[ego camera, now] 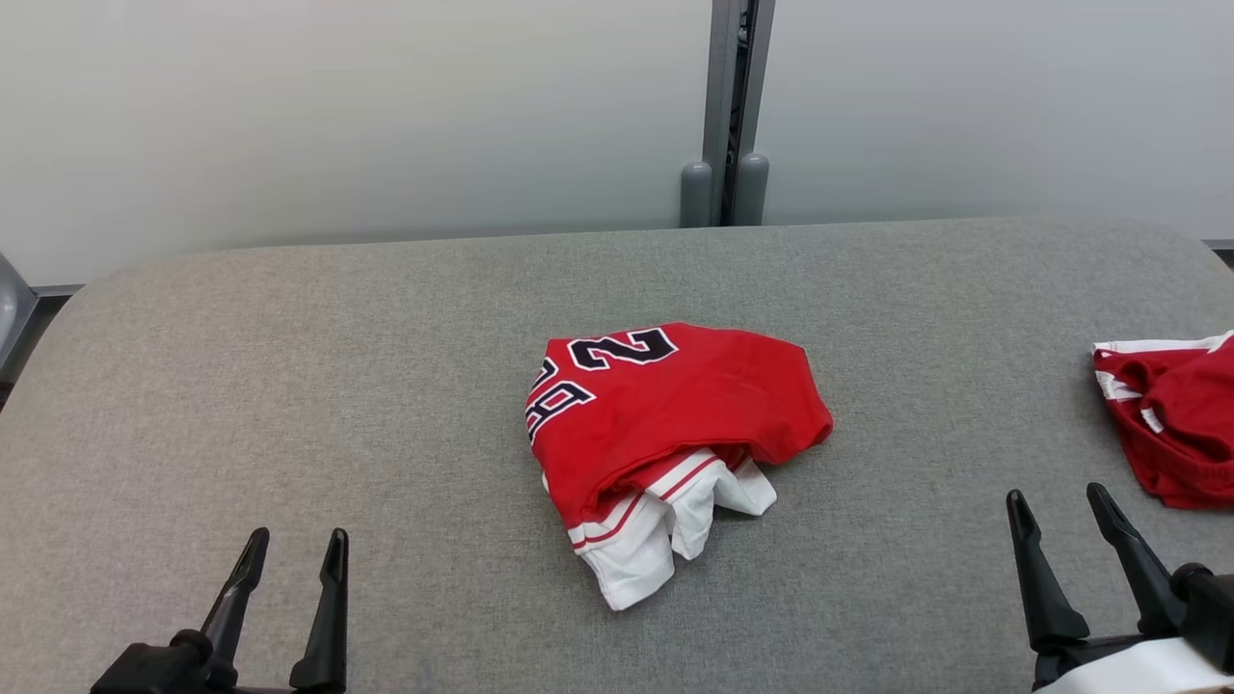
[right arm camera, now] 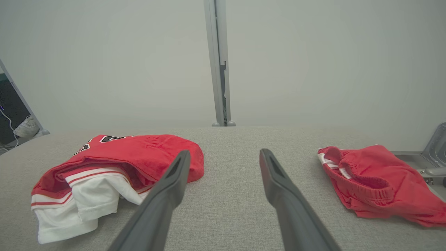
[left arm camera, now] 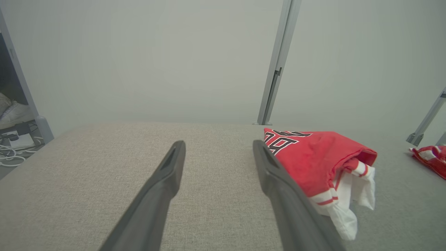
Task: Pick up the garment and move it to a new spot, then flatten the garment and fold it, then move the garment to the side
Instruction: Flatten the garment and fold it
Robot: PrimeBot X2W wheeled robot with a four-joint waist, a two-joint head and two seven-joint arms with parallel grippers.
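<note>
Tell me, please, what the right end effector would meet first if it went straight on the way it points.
Likely nothing on the table: the right end effector points into the bare gap between the red jersey and the red shorts, toward the grey post. Depth beside the jersey is unclear.

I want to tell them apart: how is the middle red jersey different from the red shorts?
The jersey has black numbers; the shorts show none. The jersey lies in the middle of the table, the shorts at its right edge. Both are red, white-trimmed and crumpled.
</note>
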